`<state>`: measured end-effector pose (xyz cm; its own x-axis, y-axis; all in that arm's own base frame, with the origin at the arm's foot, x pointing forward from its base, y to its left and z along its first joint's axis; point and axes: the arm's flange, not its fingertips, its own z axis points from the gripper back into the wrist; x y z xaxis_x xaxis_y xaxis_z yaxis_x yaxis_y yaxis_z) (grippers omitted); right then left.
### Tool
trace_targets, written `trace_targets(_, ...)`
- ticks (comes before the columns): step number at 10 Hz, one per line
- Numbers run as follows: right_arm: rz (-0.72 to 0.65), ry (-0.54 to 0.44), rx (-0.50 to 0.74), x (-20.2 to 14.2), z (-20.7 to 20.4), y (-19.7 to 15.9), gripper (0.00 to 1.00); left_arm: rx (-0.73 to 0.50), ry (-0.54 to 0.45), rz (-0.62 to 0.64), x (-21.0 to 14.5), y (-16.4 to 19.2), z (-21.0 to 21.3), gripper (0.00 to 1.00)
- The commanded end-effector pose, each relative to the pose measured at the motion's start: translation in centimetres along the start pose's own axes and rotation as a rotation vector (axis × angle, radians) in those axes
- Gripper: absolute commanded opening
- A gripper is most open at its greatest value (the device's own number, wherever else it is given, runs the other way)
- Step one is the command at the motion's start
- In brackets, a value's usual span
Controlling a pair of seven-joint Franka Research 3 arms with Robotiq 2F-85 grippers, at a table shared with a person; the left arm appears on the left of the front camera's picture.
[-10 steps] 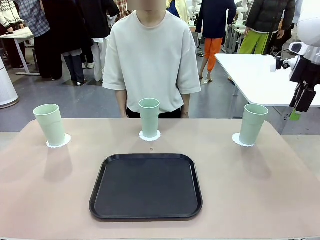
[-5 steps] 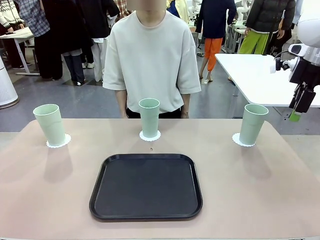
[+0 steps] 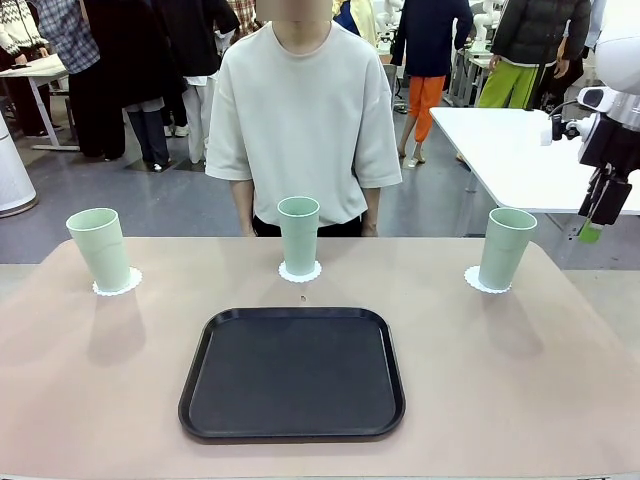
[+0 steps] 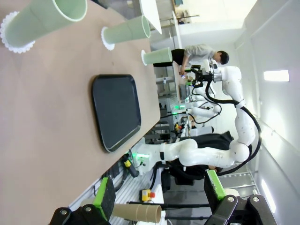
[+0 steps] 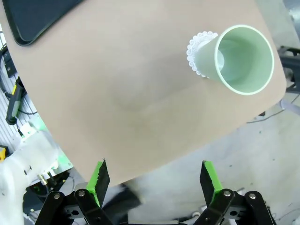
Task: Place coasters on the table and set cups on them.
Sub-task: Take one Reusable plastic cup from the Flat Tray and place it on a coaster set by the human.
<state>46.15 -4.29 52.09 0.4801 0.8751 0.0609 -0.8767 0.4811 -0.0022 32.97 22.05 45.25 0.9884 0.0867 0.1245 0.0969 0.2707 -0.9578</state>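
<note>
Three mint-green cups stand upright on the beige table (image 3: 100, 400), each on a white lacy coaster: the left cup (image 3: 99, 248) on its coaster (image 3: 117, 283), the middle cup (image 3: 299, 234) on its coaster (image 3: 299, 272), and the right cup (image 3: 505, 248) on its coaster (image 3: 478, 281). My right gripper (image 3: 598, 220) hangs above and beyond the table's right end. In its wrist view it (image 5: 154, 180) is open and holds nothing, with the right cup (image 5: 234, 61) and coaster (image 5: 196, 47) below. My left gripper (image 4: 157, 192) is open and holds nothing, off the table's end, looking along the row of cups (image 4: 126, 30).
A black rounded tray (image 3: 292, 372) lies bare at the table's near middle. A person (image 3: 303, 120) stands at the far side behind the middle cup, hands out of sight. A white table (image 3: 510, 150) stands at the back right.
The right arm's wrist is still at the far right. Cups, coasters and tray have not moved.
</note>
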Motion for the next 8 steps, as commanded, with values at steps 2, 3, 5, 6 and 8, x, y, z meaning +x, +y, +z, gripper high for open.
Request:
trace_targets(2,-0.339,-0.152,0.005,-2.9,-0.6,4.8,1.00,-0.010,-0.005,-0.008,-0.2,-0.2,0.1,1.00)
trace_targets(3,-0.413,-0.181,0.059,-4.4,0.0,6.5,1.00,-0.010,-0.005,-0.008,-0.2,-0.2,0.1,1.00)
trace_targets(5,-0.511,-0.286,0.259,-8.8,2.5,8.9,1.00,-0.010,-0.005,-0.008,-0.2,-0.2,0.1,1.00)
trace_targets(6,-0.523,-0.413,0.389,-11.3,4.2,8.7,1.00,-0.010,-0.005,-0.008,-0.2,-0.2,0.1,1.00)
trace_targets(8,-0.532,-0.748,0.611,-16.9,6.0,5.1,1.00,-0.010,-0.005,-0.008,-0.2,-0.2,0.1,1.00)
